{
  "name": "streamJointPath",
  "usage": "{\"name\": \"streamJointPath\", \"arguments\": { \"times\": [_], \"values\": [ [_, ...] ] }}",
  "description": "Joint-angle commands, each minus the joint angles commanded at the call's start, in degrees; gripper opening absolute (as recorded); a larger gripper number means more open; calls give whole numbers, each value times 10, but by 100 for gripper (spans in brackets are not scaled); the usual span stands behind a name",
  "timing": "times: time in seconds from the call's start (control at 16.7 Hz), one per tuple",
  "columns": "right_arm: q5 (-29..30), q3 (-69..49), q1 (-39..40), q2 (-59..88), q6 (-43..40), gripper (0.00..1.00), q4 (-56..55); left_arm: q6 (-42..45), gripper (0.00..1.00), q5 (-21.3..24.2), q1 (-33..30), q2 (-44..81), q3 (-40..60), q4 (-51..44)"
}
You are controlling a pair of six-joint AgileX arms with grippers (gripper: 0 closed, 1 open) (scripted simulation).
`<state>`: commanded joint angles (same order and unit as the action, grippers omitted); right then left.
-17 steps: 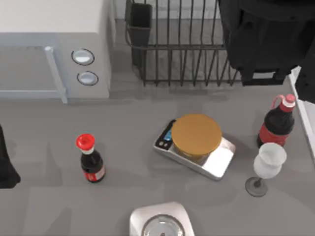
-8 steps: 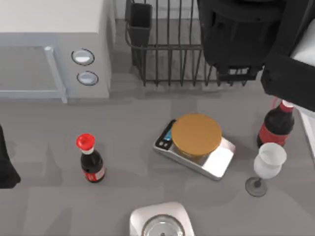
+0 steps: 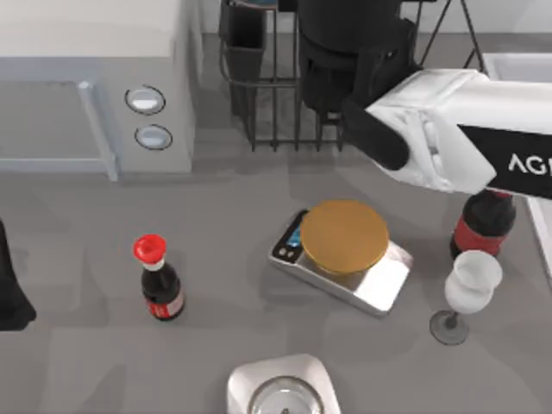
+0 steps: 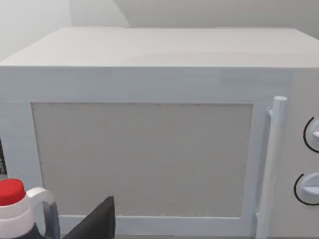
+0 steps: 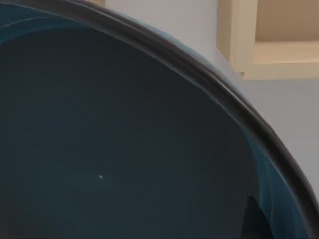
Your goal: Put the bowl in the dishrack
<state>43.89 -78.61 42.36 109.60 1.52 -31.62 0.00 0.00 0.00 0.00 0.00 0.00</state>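
Over the dishrack (image 3: 267,103), the bowl (image 5: 124,144) sits right against my right pincer; its grip, I cannot tell.

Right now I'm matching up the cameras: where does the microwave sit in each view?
Top view: the microwave is at the upper left, beside the dishrack.
Left wrist view: the microwave is straight ahead, door facing the camera.
Right wrist view: this one looks into the teal inside of the bowl instead.
Shared landmark: the door handle.
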Motion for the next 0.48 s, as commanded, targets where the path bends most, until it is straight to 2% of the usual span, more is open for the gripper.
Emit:
{"name": "streamJointPath", "arguments": {
  "times": [0.24, 0.48],
  "values": [
    [-54, 21, -57, 71, -5, 0, -80, 0, 100, 0, 0, 0, 0, 0],
    [-58, 22, -62, 75, -5, 0, -85, 0, 100, 0, 0, 0, 0, 0]
  ]
}}
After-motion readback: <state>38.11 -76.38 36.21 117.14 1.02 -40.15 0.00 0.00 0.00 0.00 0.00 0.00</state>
